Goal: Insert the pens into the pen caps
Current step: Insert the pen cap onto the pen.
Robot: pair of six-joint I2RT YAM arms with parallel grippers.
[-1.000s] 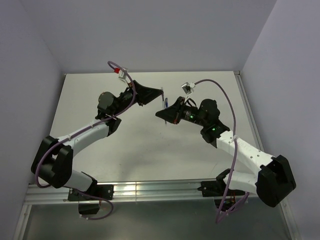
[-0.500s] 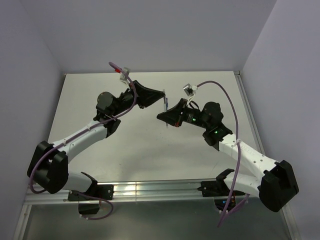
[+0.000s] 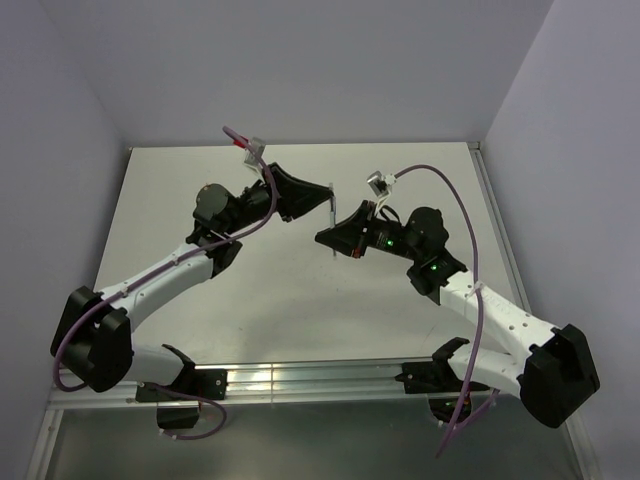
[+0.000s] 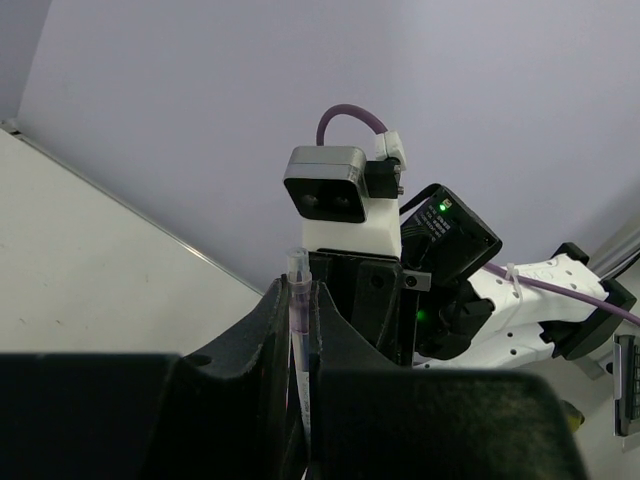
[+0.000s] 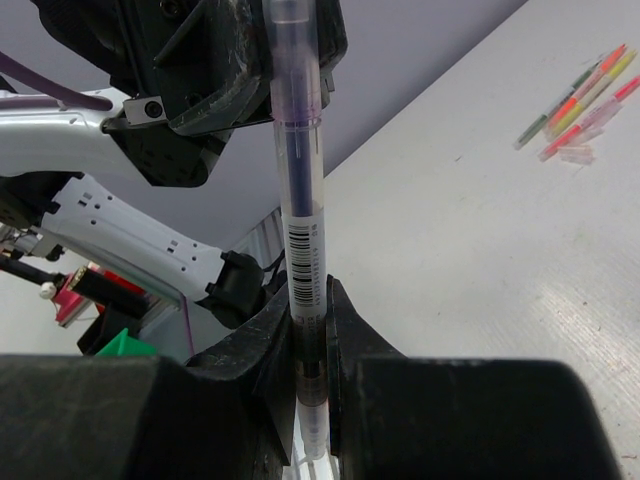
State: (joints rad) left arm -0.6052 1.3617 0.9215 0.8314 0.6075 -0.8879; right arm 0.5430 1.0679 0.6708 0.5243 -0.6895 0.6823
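Note:
A clear pen [image 5: 302, 230] with dark blue ink and a barcode label hangs in the air between both arms; it shows as a thin stick in the top view [image 3: 332, 215]. My right gripper [image 5: 308, 300] is shut on its lower barrel, and it meets the pen from the right in the top view [image 3: 333, 238]. My left gripper [image 4: 297, 288] is shut on the clear pen cap [image 4: 297, 268], which sits over the pen's upper end [image 5: 296, 60]. In the top view the left gripper [image 3: 328, 196] meets the pen from the left.
Several loose pens [image 5: 580, 92] in orange, red, yellow and green lie in a bunch on the white table [image 5: 480, 230], with a clear cap [image 5: 576, 153] beside them. The right wrist camera [image 4: 325, 192] faces my left gripper closely. Grey walls [image 3: 300, 70] enclose the table.
Both arms have shifted slightly, the left one further out over the table. The pen stays gripped between both grippers and now stands a little straighter.

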